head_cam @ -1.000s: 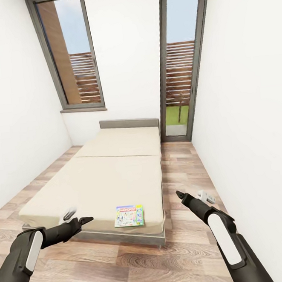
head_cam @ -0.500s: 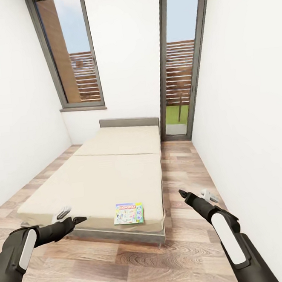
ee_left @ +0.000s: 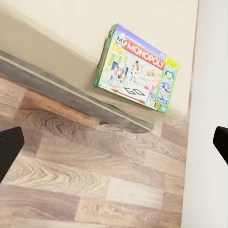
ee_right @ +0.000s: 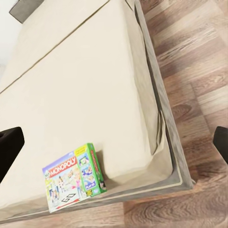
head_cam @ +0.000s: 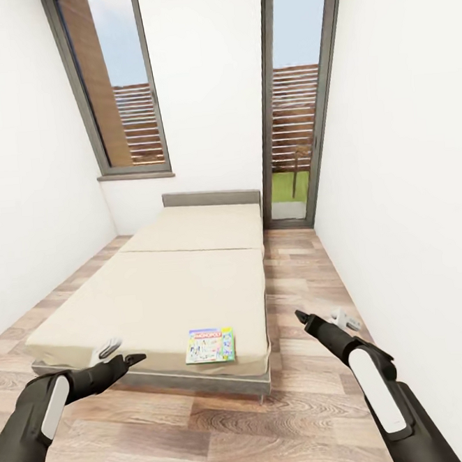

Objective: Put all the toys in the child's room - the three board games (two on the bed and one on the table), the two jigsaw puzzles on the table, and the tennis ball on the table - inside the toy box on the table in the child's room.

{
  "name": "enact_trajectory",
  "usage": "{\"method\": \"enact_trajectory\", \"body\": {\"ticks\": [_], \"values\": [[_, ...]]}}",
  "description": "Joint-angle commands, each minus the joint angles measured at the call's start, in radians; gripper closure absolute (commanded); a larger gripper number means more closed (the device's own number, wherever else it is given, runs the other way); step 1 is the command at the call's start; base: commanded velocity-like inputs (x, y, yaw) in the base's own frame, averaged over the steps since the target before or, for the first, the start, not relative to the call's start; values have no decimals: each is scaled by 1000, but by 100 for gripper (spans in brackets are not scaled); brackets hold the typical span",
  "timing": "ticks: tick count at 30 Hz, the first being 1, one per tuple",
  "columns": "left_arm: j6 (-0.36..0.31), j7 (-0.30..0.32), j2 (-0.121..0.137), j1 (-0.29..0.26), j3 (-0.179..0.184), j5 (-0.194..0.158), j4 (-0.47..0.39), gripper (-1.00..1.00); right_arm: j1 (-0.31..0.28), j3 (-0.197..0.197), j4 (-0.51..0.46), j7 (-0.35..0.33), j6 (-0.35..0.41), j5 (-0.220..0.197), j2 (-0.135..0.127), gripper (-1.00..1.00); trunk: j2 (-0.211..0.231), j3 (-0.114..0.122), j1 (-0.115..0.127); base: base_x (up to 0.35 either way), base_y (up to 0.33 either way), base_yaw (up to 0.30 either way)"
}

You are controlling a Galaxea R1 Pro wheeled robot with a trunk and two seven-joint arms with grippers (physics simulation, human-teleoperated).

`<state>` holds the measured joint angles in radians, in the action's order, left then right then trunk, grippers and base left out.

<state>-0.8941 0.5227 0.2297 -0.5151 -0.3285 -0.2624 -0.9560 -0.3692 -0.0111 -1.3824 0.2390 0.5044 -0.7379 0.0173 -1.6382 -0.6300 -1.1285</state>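
Left wrist view: box reads "MY MONOPOLY", "GO", lying on the bed at 6 o'clock edge. Both end effectors, left and right, spread apart, holding nothing.

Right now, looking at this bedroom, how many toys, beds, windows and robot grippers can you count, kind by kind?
Board games: 1, the Monopoly box at the foot of the bed
Beds: 1, the beige bed
Tall windows: 2, the left window and the right window
Grippers: 2, the left gripper and the right gripper
Total: 6
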Motion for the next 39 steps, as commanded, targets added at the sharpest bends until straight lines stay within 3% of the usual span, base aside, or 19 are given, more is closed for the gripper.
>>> {"method": "enact_trajectory", "body": {"ticks": [1, 11, 16, 23, 27, 39], "values": [[13, 5, -1, -13, -2, 1, 30, -100, -1, -1, -7, 8, 4, -11, 0, -100, -8, -4, -4, 0, 0, 0], [142, 20, -2, -75, 0, -6, 218, -100, 1, -1, -21, -8, 5, -11, -3, -100, -78, -36, -42, 0, 0, 0], [146, 34, 0, -79, -3, -8, 231, -100, 16, -1, -46, -46, 5, -11, -3, -100, -113, -51, -61, 0, 0, 0], [146, 159, 2, -80, -7, -8, 238, -100, 51, -22, -80, -66, 4, -11, -2, -100, -162, -73, -88, 0, 0, 0], [148, 192, 2, -80, -9, -9, 254, -100, 54, -35, -84, -71, 5, -11, -2, -100, -190, -86, -104, 0, 0, 0], [144, 199, 1, -80, -9, -9, 256, -100, 55, -36, -85, -71, 2, -11, -2, -100, -274, -123, -150, 0, 0, 0]]}}
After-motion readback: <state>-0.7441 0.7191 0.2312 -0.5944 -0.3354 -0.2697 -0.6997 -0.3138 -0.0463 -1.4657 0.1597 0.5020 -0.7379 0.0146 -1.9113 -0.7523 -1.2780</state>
